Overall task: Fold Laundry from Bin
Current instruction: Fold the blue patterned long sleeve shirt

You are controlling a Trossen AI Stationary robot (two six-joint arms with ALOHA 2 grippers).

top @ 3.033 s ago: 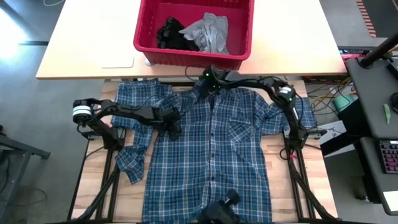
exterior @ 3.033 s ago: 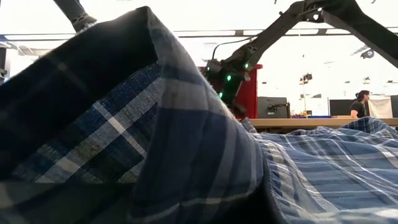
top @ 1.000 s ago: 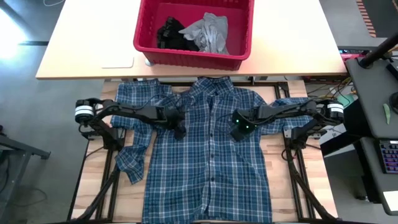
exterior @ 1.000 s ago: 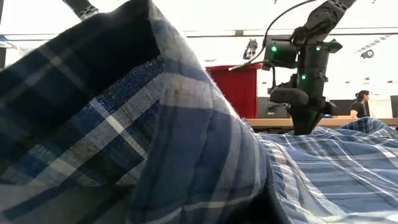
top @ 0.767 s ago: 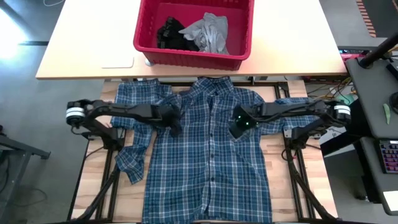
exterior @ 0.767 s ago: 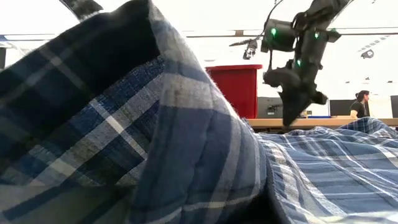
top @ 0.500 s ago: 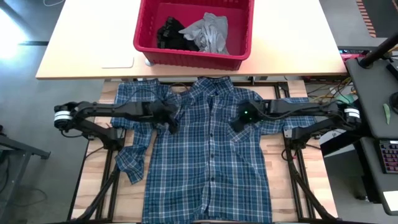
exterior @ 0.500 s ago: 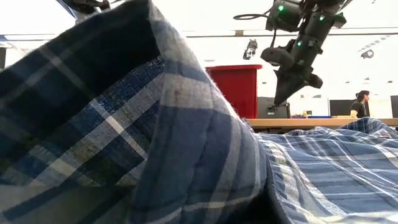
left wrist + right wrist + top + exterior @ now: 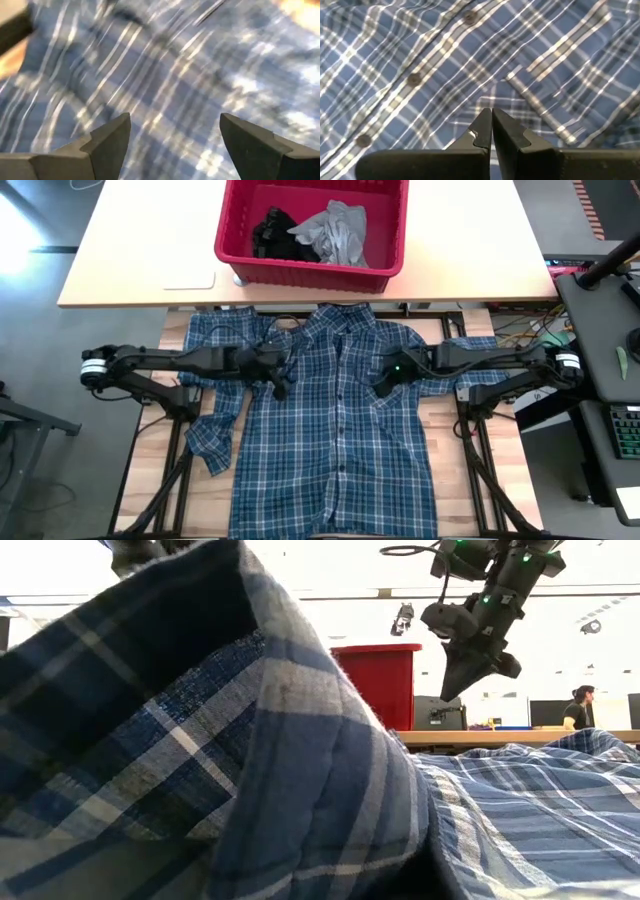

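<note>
The plaid shirt (image 9: 335,420) lies spread flat, buttons up, just in front of the red bin (image 9: 312,225), which holds the grey and black garments. The step looks like flattening before the first fold; next a sleeve needs gripping. The left gripper (image 9: 281,385) hovers wide open over the shirt's shoulder, empty. The right gripper (image 9: 381,383), pinched shut on nothing, hangs above the chest pocket (image 9: 545,107).

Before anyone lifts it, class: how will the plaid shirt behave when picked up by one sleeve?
The shirt will probably go floppy: it lies flat yet bunches into folds at its sleeve. It looks light, thin cloth draping in soft ridges in the low view. Lifted by one point, the rest would likely hang and trail.
</note>
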